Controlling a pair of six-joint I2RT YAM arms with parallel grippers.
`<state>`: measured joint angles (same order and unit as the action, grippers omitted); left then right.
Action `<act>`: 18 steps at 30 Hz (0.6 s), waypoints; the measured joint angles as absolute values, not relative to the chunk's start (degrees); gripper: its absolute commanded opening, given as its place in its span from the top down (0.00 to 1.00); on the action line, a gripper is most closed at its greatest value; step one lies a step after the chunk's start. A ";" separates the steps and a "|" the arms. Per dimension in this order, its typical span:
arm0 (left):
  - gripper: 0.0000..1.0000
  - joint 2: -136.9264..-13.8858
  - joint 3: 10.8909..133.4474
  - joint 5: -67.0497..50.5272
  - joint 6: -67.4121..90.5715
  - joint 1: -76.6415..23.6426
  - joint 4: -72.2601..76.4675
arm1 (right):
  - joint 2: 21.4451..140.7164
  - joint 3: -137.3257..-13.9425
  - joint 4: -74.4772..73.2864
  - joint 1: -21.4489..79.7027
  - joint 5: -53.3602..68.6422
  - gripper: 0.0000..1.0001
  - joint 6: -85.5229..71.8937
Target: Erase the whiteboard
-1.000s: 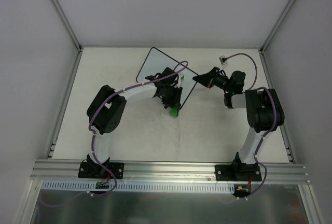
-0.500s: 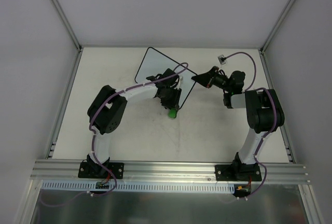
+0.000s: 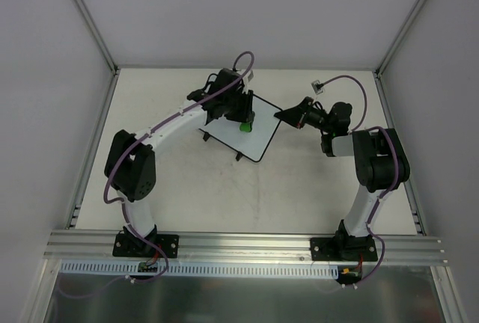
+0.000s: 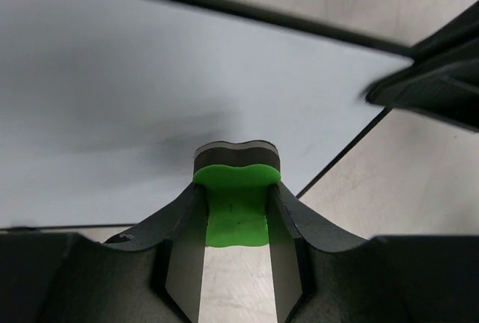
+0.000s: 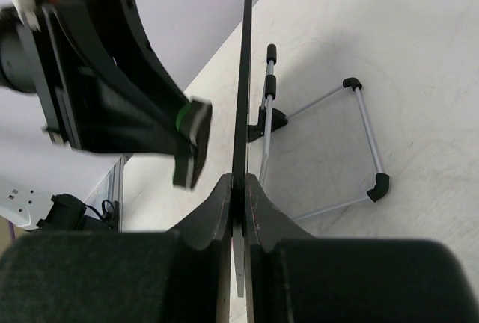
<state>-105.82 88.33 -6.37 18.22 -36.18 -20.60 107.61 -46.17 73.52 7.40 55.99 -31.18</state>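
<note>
The whiteboard (image 3: 258, 132) is a white board with a thin black frame, held tilted above the table at the back centre. My right gripper (image 3: 285, 114) is shut on its right edge; in the right wrist view (image 5: 243, 188) the board (image 5: 246, 76) runs edge-on between the fingers. My left gripper (image 3: 244, 122) is shut on the green eraser block (image 3: 244, 125) and holds it against the board's face. In the left wrist view the eraser (image 4: 236, 207) sits between the fingers (image 4: 236, 241), its dark pad touching the white surface (image 4: 135, 114).
The board's wire stand with black feet (image 5: 359, 143) hangs under it. The small white wrist camera on a purple cable sits above my right gripper. Aluminium rails edge the table on the left (image 3: 93, 151) and right (image 3: 397, 151).
My left gripper has carried the green eraser from the board's near edge up and back across its face. The left arm has stretched out. The right gripper holds still.
</note>
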 measured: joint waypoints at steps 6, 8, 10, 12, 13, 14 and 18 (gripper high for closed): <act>1.00 -104.12 90.61 -6.72 17.15 -32.01 -19.18 | 107.61 -46.17 73.21 7.60 56.73 1.00 -31.48; 1.00 -104.09 90.61 -6.70 16.95 -31.44 -19.57 | 107.61 -46.17 73.06 7.60 56.80 1.00 -31.53; 1.00 -103.77 90.41 -6.66 16.88 -31.46 -19.88 | 107.61 -46.17 73.03 7.60 56.86 1.00 -31.59; 1.00 -102.48 89.30 -6.52 16.84 -31.48 -19.97 | 107.61 -46.17 73.03 7.60 56.88 0.99 -31.70; 1.00 -101.32 88.40 -6.35 16.84 -31.48 -19.99 | 107.61 -46.17 73.01 7.60 56.88 1.00 -31.73; 1.00 -100.16 87.50 -6.13 16.84 -31.48 -20.03 | 107.61 -46.17 73.01 7.60 56.88 1.00 -31.75; 1.00 -92.16 83.02 -5.06 16.62 -31.40 -20.40 | 107.63 -46.17 72.97 7.60 56.90 1.00 -31.97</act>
<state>-92.16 83.02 -5.06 16.62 -31.40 -20.40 107.63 -46.17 72.97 7.60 56.90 -31.97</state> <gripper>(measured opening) 0.327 0.074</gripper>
